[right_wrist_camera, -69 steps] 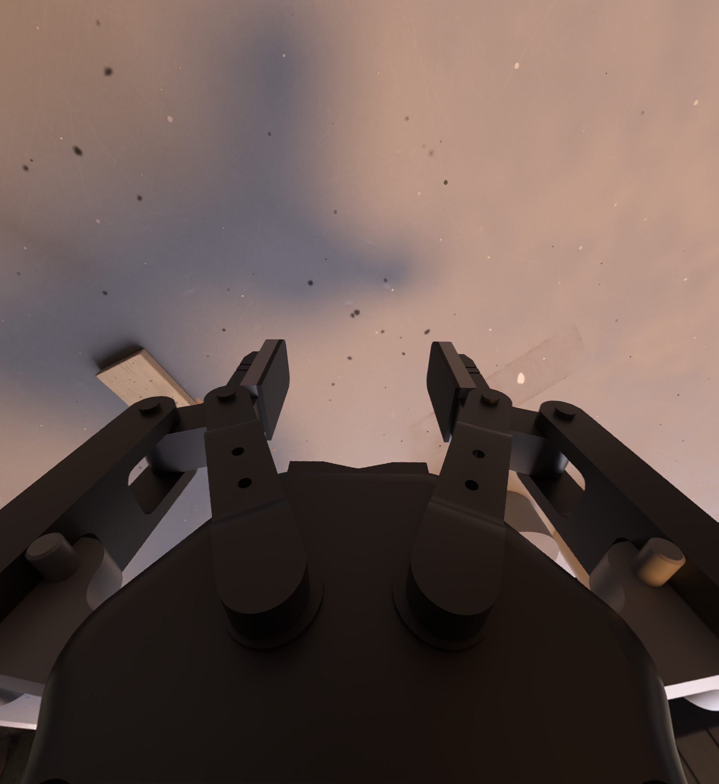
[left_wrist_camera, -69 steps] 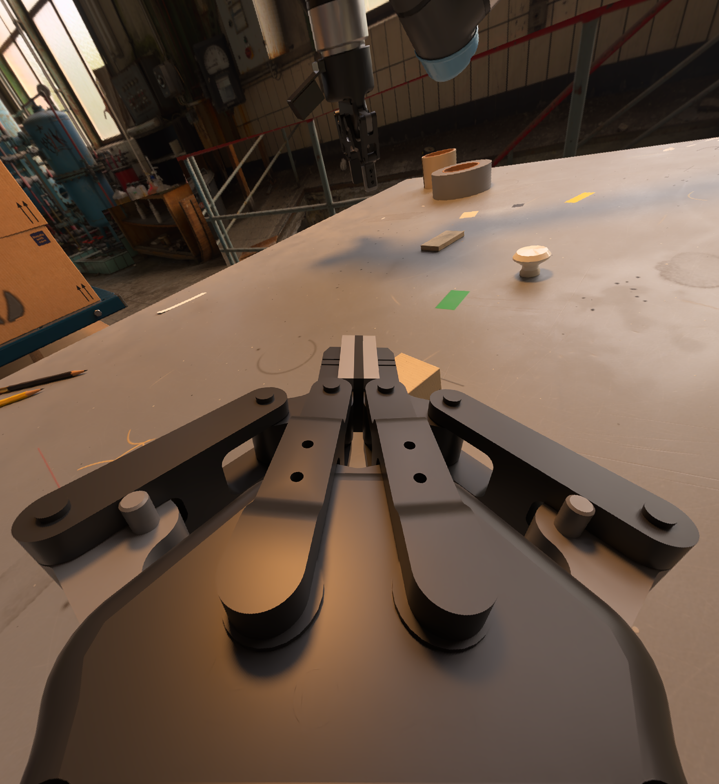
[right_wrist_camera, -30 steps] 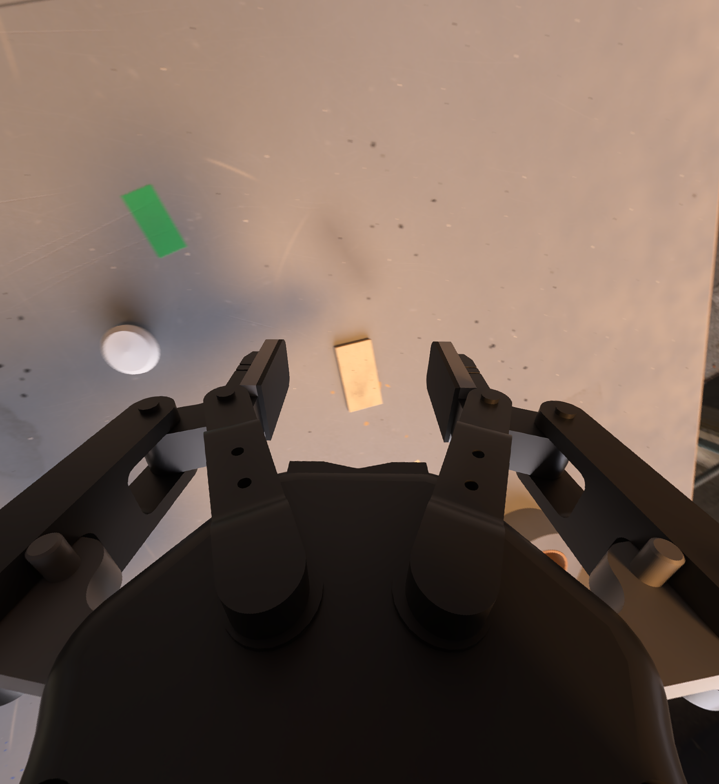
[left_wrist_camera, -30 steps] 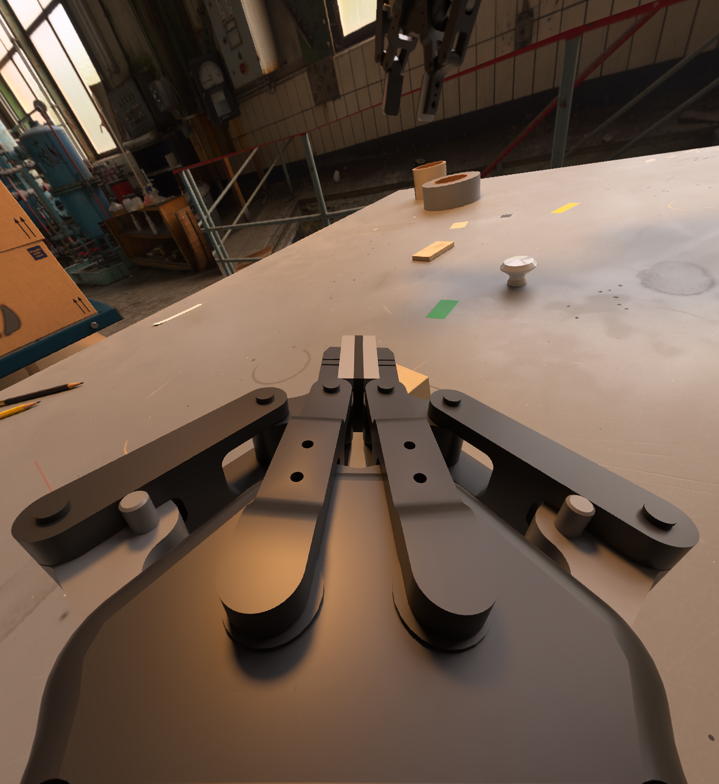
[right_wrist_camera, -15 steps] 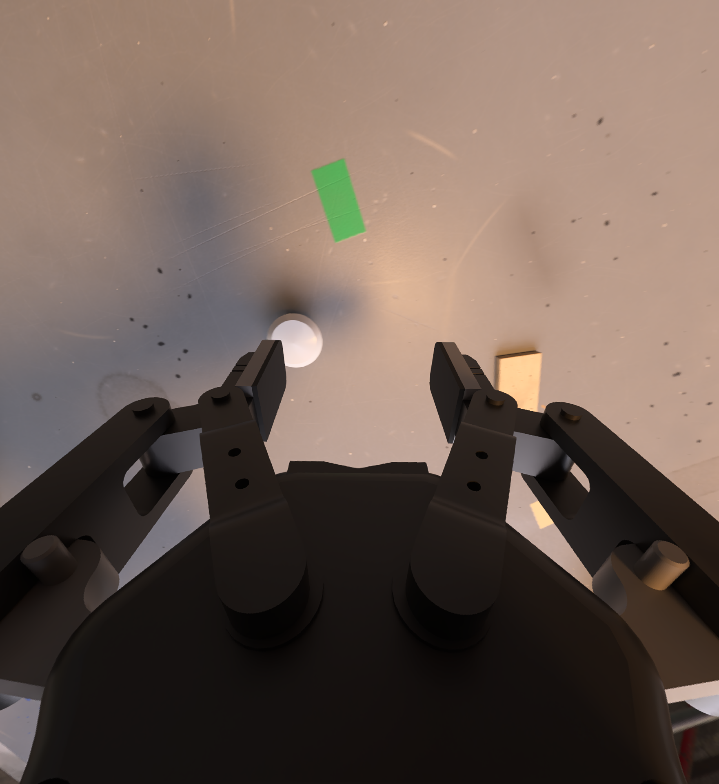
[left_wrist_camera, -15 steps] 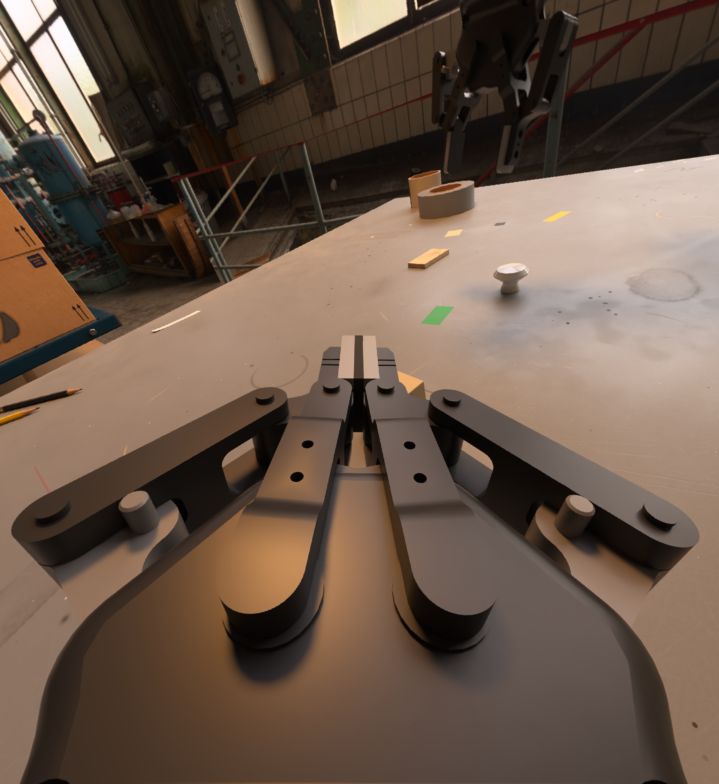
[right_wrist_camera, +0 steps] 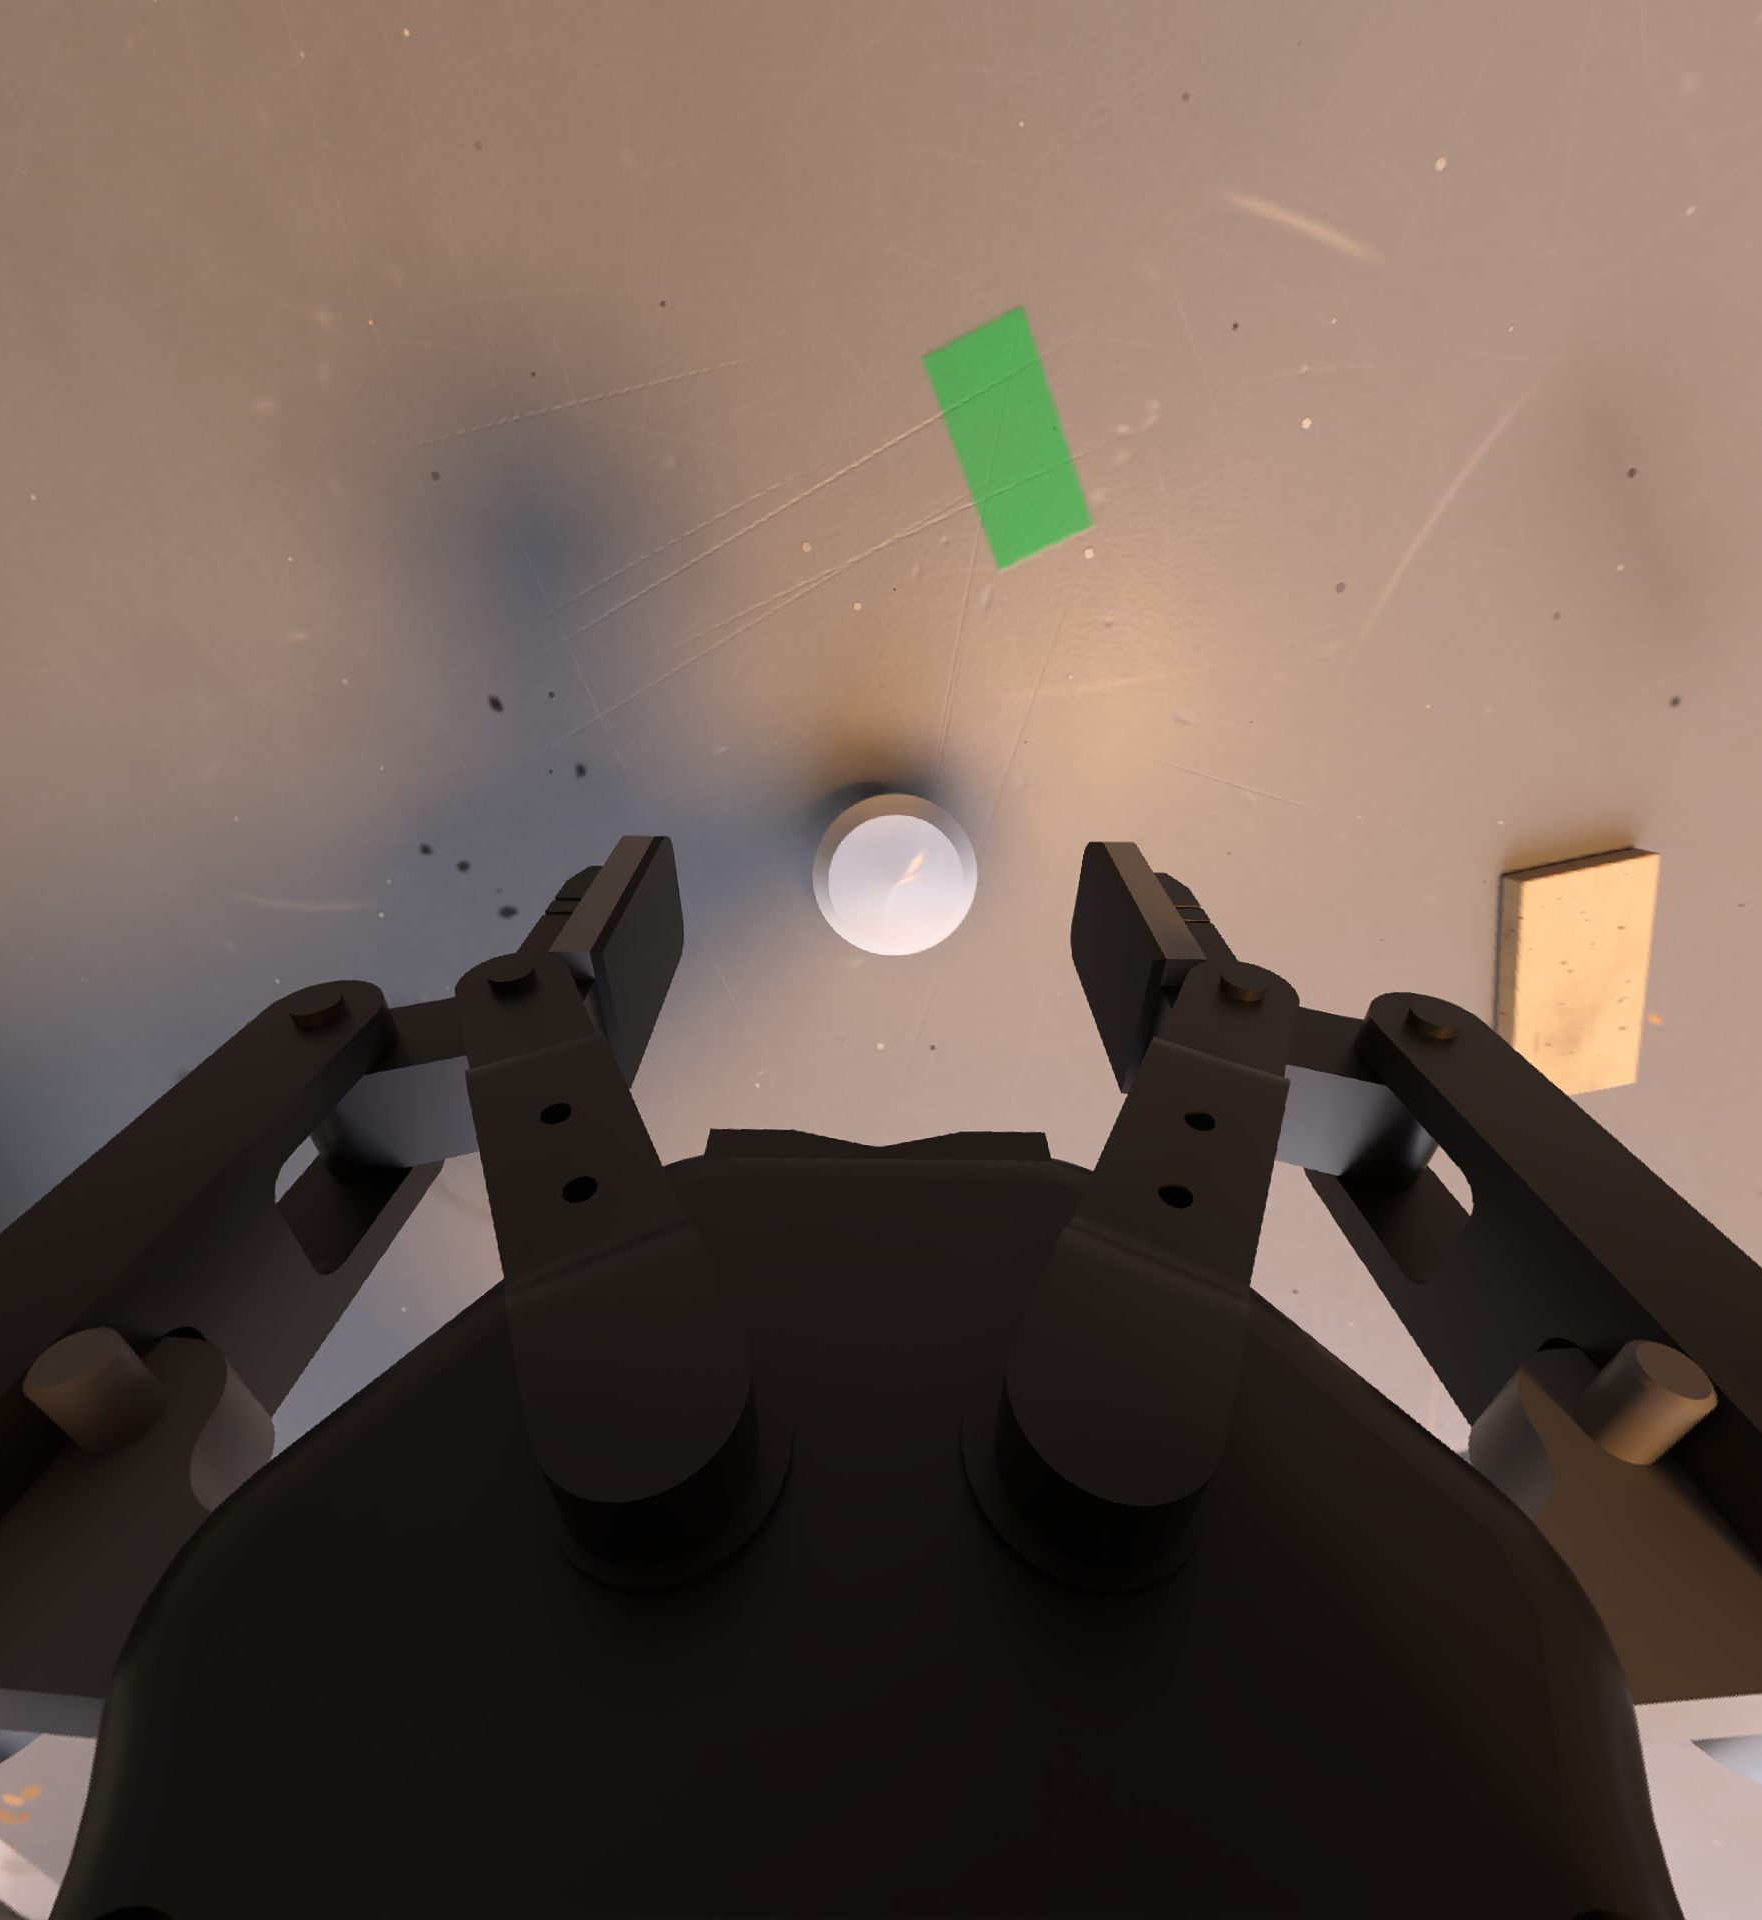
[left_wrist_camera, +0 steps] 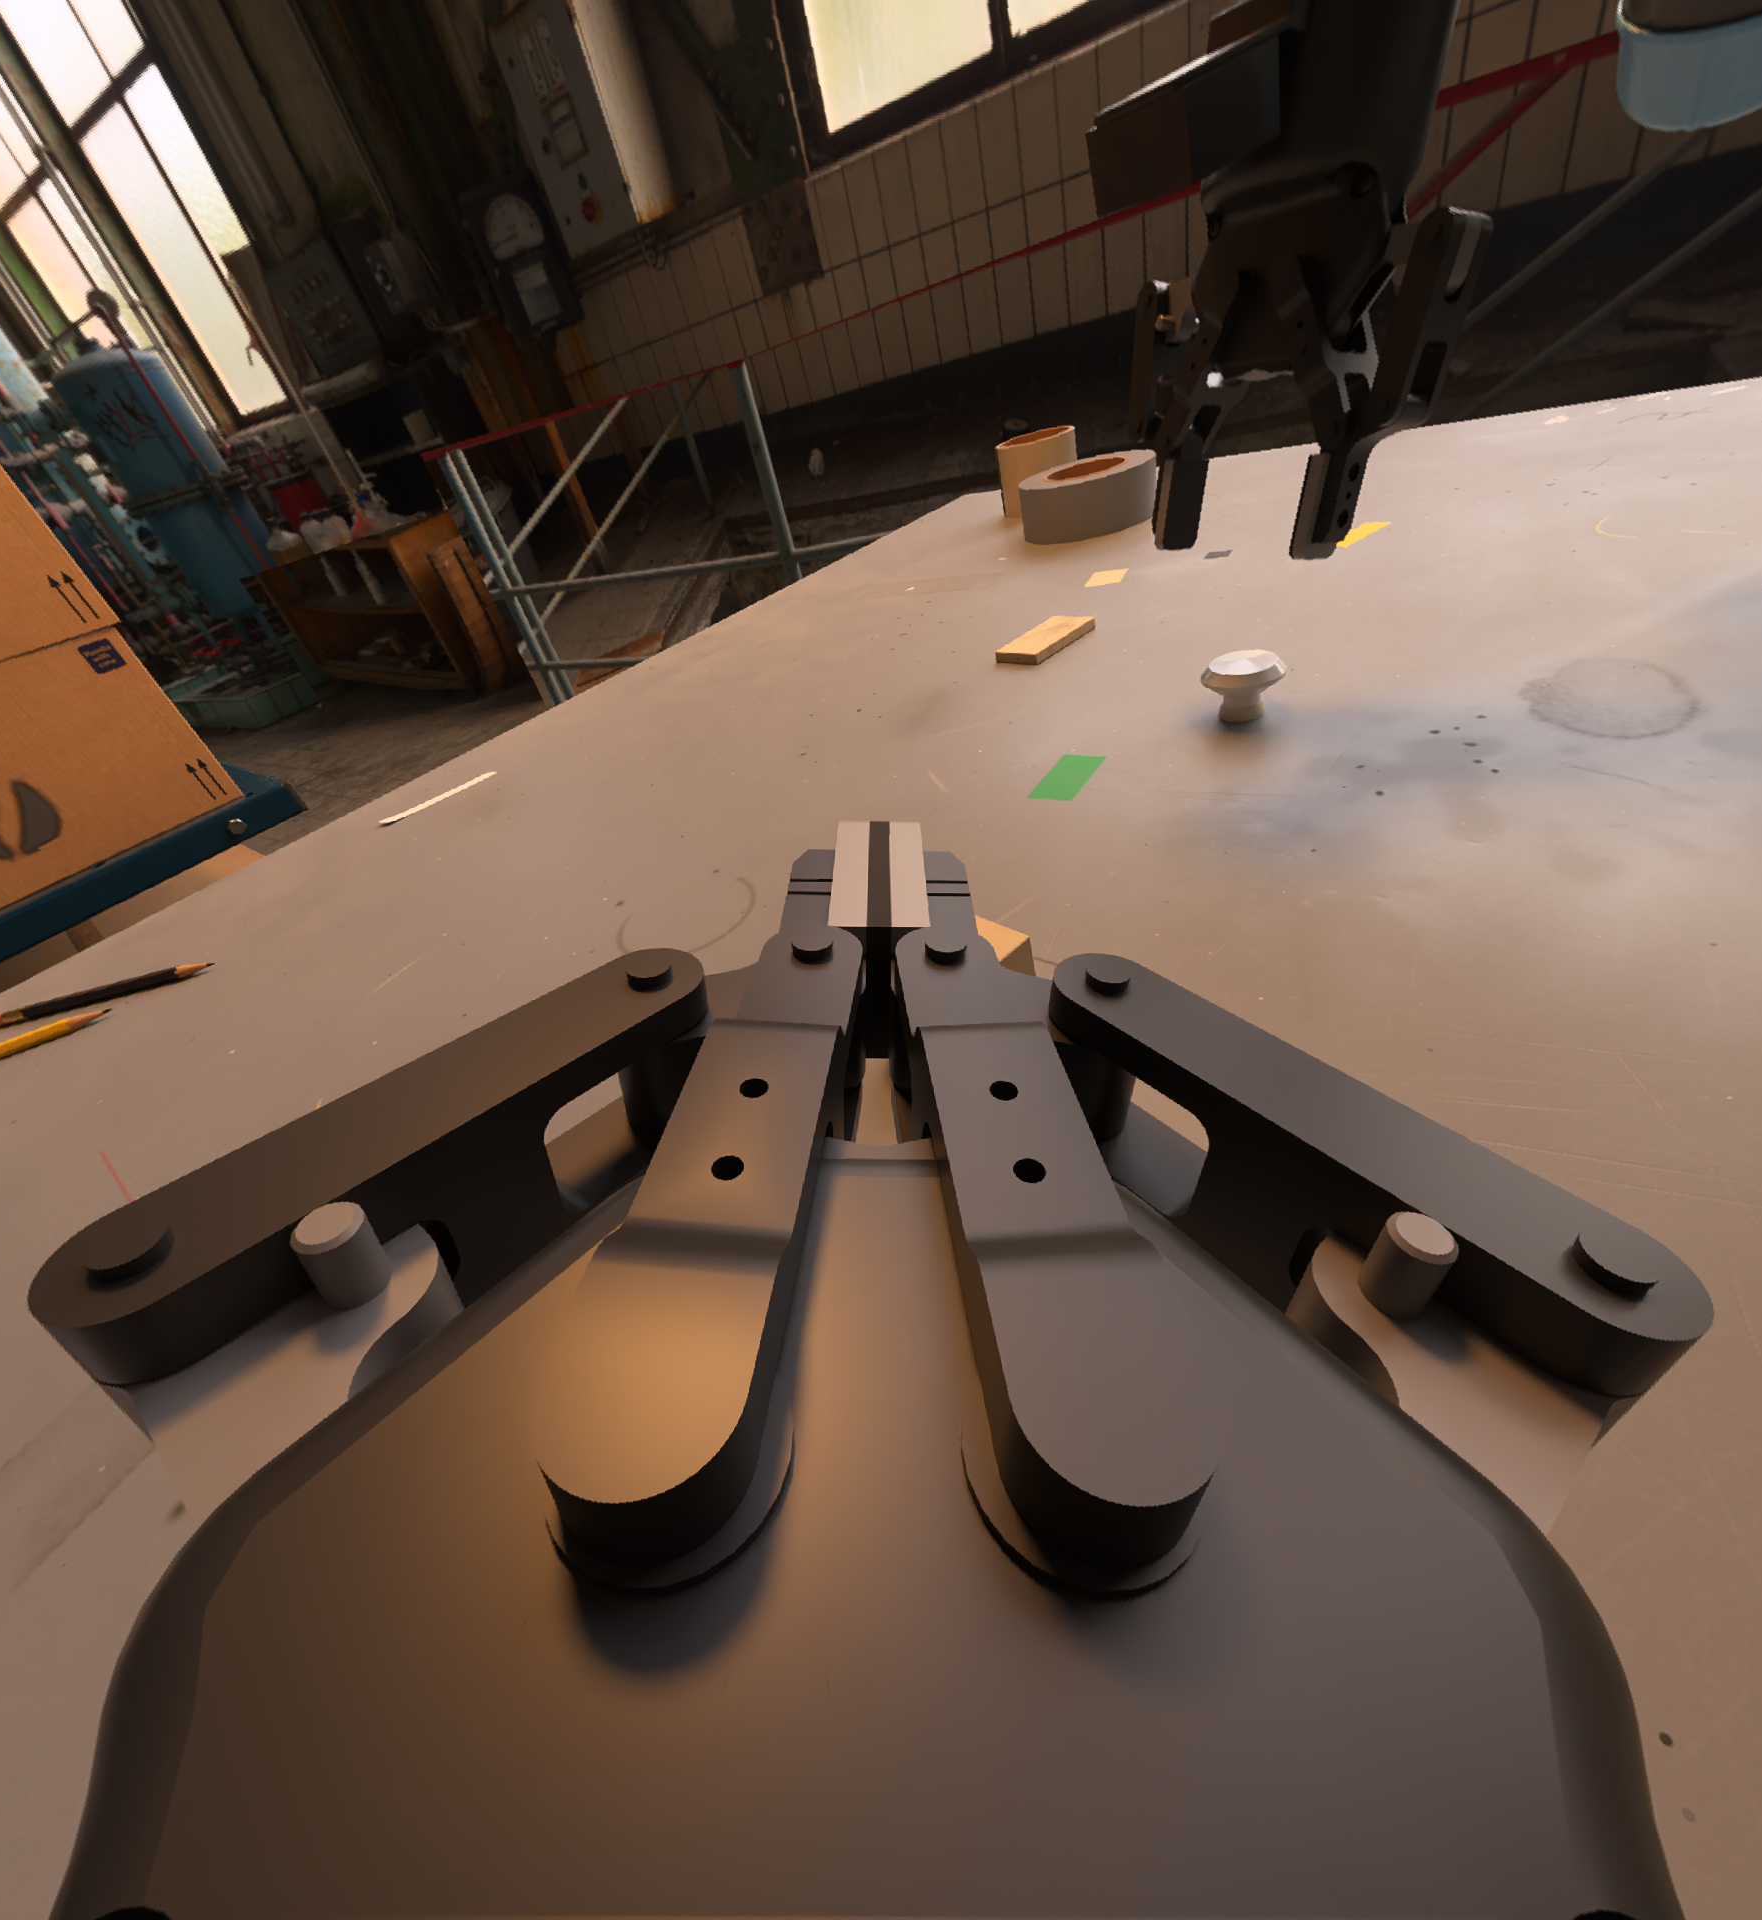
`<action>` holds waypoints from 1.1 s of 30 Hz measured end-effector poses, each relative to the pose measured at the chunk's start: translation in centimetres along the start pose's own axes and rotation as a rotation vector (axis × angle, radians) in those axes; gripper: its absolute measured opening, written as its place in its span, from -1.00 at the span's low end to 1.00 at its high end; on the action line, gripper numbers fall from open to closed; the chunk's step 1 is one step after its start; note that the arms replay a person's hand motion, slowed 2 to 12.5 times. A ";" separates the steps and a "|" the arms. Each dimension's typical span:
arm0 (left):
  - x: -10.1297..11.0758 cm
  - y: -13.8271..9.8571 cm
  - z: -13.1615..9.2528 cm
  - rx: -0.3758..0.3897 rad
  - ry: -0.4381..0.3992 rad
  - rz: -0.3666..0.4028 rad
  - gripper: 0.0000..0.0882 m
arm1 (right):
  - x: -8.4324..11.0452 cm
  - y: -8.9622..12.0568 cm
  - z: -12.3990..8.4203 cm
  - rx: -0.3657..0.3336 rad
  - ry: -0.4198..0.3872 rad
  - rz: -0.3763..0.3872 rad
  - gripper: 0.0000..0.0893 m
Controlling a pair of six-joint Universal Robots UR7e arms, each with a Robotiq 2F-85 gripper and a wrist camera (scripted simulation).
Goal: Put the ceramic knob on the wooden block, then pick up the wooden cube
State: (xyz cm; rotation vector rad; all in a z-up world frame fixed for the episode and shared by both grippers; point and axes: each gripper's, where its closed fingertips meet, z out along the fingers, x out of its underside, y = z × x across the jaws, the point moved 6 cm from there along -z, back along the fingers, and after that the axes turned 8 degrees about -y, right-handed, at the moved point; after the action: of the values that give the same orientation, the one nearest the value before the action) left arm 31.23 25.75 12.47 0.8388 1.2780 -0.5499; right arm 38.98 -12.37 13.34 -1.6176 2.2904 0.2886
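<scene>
Right wrist view: right hand (right_wrist_camera: 875, 914) looks straight down at the desk (right_wrist_camera: 337, 312), fingers spread wide, nothing between the pads. 1 round white ceramic knob (right_wrist_camera: 895, 875) stands upright on the desk below the gap, roughly centred btw. the two fingertips, not touched. 1 flat pale wooden block (right_wrist_camera: 1575, 968) lies flat on the desk to the right of the knob, apart from it, past the right finger. 1 green rectangular tape patch (right_wrist_camera: 1007, 438) sits on the desk beyond the knob.

Left wrist view: left hand (left_wrist_camera: 877, 875) is low over the desk (left_wrist_camera: 1479, 1039), fingers pressed together w/ the pads meeting, nothing visible btw. them. 1 light wooden cube (left_wrist_camera: 1007, 943) sits on the desk just beside the fingertips on the right, mostly hidden behind the linkage; contact can't be told. Farther off: green patch (left_wrist_camera: 1066, 777), then knob (left_wrist_camera: 1242, 683) and block (left_wrist_camera: 1044, 638), apart from each other. The right hand (left_wrist_camera: 1246, 520) hangs open in the air above the knob. At the far desk edge, 2 rolls: 1 grey tape roll (left_wrist_camera: 1087, 497) lying flat, 1 tan one (left_wrist_camera: 1033, 454) behind it. 2 small yellow tape marks (left_wrist_camera: 1106, 577) near there. At the left desk edge, 2 pencils: 1 black (left_wrist_camera: 98, 995), 1 yellow (left_wrist_camera: 9, 1047). 2 stacked cardboard boxes (left_wrist_camera: 15, 675) off the desk, left.
</scene>
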 end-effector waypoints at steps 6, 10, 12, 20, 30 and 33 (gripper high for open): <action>-0.2 0.0 -0.1 0.001 -0.004 0.003 -1.00 | 1.0 0.2 1.7 0.020 0.014 0.046 0.57; -0.2 0.0 -0.2 0.001 -0.004 0.005 -1.00 | 1.6 0.1 2.7 0.038 0.049 0.054 0.66; -0.2 -0.1 -0.2 0.001 -0.004 0.006 -1.00 | 1.9 0.1 3.2 0.046 0.062 0.057 0.69; -0.3 -0.1 -0.3 0.000 -0.007 0.006 -1.00 | 2.6 -0.2 4.6 0.051 0.084 0.074 0.63; -0.3 -0.1 -0.3 0.000 -0.004 0.011 -1.00 | 3.2 -0.3 6.2 0.008 0.094 0.082 -0.10; -0.3 -0.1 -0.2 0.000 -0.003 0.012 -1.00 | 3.2 -0.4 6.1 -0.008 0.083 0.075 -0.10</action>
State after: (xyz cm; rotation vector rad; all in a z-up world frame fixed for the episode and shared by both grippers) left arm 30.95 25.86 12.71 0.8446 1.2698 -0.5417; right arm 39.23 -13.18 6.46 -1.5781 2.4180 0.2528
